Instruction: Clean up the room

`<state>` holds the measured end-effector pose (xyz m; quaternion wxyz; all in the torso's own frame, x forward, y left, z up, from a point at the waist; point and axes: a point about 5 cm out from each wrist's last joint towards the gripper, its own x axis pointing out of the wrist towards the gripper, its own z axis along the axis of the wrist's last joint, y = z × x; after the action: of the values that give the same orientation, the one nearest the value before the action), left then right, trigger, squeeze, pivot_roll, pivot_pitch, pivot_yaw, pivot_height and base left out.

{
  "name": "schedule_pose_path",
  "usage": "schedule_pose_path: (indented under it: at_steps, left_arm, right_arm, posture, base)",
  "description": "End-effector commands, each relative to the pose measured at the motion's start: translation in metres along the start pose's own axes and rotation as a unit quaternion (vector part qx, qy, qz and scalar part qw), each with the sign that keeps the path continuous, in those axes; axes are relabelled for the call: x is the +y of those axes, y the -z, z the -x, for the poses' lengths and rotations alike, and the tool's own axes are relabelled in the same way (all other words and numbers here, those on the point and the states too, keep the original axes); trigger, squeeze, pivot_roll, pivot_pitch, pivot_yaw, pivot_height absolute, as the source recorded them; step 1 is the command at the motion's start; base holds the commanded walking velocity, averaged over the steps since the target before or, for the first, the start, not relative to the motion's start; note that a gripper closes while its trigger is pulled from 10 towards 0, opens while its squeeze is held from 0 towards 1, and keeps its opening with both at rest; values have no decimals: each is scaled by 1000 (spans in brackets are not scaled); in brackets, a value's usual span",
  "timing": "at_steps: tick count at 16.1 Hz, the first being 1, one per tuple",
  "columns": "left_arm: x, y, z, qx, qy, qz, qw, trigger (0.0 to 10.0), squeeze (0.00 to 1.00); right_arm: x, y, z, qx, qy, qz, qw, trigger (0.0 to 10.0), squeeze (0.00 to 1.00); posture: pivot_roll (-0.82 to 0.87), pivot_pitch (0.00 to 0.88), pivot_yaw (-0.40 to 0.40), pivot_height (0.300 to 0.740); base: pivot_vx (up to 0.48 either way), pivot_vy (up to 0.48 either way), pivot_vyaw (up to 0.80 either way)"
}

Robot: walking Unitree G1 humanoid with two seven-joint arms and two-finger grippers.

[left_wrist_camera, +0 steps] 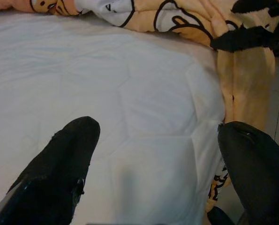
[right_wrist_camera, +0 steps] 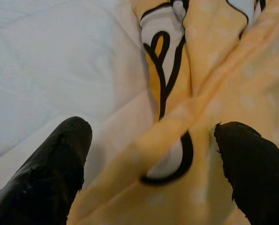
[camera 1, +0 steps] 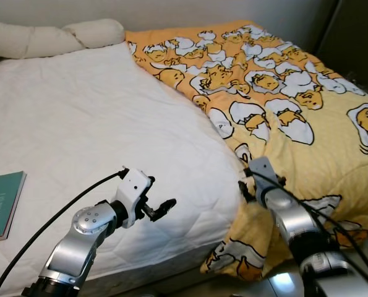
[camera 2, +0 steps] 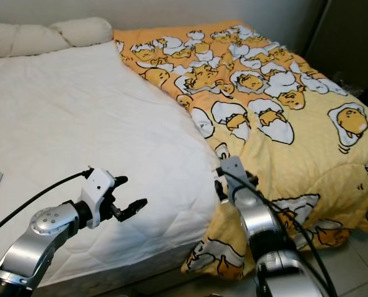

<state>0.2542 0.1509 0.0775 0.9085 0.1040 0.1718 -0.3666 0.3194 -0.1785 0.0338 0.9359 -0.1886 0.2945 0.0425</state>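
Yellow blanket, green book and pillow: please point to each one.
yellow blanket (camera 1: pixel 282 93), left eye view, its middle.
green book (camera 1: pixel 1 203), left eye view, its cover.
pillow (camera 1: pixel 54 36), left eye view, its middle.

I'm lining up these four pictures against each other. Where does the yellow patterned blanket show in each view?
Left eye view: the yellow blanket covers the bed's right half, hanging over the near corner.
Right eye view: the same spread, top centre to the right edge.
Left wrist view: along the top and down the right, beyond the white mattress.
Right wrist view: folds between the open fingers.
Shared landmark: the blanket's edge against the white mattress.
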Motion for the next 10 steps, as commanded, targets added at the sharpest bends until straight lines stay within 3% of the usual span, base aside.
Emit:
schedule_pose_path:
  at_steps: [1,2,3,4,5,10]
  left_arm:
    - [0,-3,2,0,4,-5,1000,10000,384]
    - [0,-2,4,3,6,-6,1000,10000,384]
    - [0,-2,5,5,7,-7,1000,10000,388]
    - [0,-1,6,7,8,-7,1000,10000,388]
    - [0,-1,7,9,9,-7,1000,10000,384]
    - [1,-1,9,17,28,-2,999,10000,388]
  right_arm:
    - [-3,0,-2,1,10,7,1000,10000,0]
    - [-7,1,-4,8,25,15,1000,4627,0]
    - [-10,2,-6,17,35,24,999,2784,0]
    - [-10,4,-7,22,36,29,999,1804,0]
    - [-11,6,-8,32,37,40,998,0,0]
    - [-13,12,-9,46,41,48,997,0,0]
  posture:
    - [116,0,47,740]
    - [124,0,45,740]
    - [126,0,46,740]
    - [129,0,45,740]
    - [133,0,44,740]
    - [135,0,43,740]
  base:
    - [0,0,0]
    - [0,0,0]
    - [0,0,0]
    - [0,0,0]
    - [0,0,0]
    - [0,0,0]
